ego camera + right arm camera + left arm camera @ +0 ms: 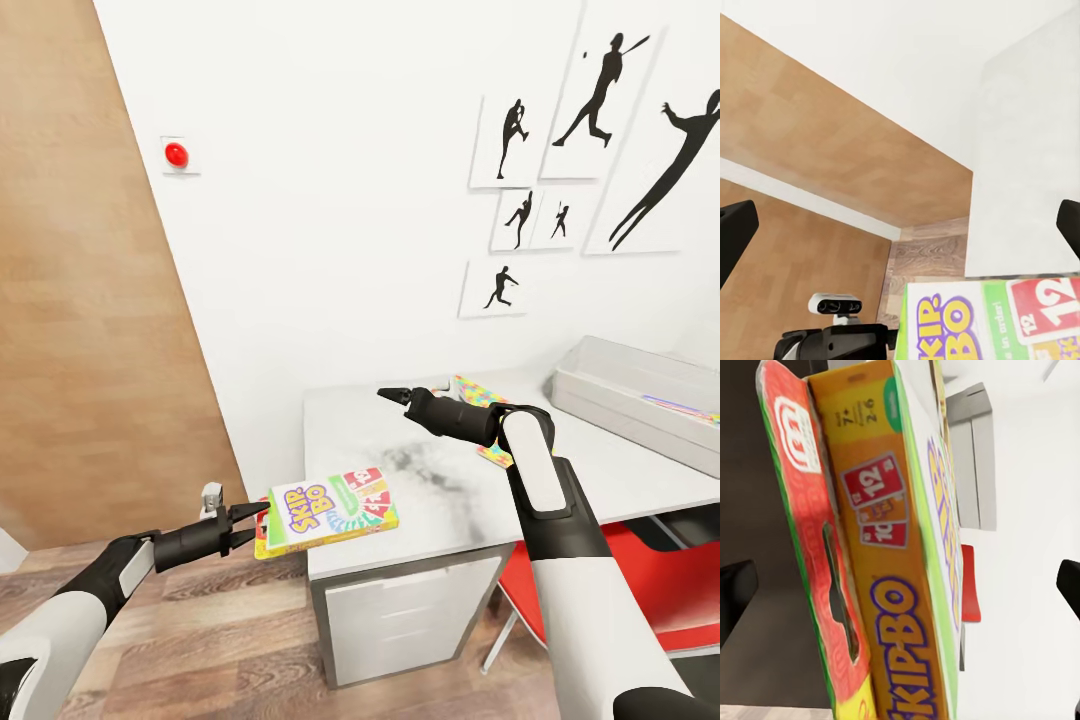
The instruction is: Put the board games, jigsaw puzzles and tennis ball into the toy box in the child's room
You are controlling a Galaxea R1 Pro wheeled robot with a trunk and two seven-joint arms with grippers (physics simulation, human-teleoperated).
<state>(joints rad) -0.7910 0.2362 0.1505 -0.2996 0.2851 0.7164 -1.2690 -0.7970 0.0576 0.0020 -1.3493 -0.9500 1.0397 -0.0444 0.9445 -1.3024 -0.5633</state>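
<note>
My left gripper [258, 522] is open around the edge of the SKIP-BO board game [330, 513], a yellow-green-red box lying on the table and jutting out over its near left corner. Up close, the box [892, 570] stands edge-on between the left fingers [735, 596]. My right gripper [390, 393] hovers open over the pale grey table [400, 440] with nothing between its fingers [735, 232]; the box [982, 319] lies below it. A jigsaw puzzle [472, 387] lies on the table, partly hidden by my right forearm. The grey toy box [620, 385] sits at the right with a thin multicoloured flat piece [685, 406] inside.
A wooden door [90, 300] stands to the left, with a red button [176, 154] on the white wall beside it. Black sports silhouettes [600, 90] hang above the table. White drawers [400, 615] sit under the top and a red chair [660, 590] is tucked in at the right.
</note>
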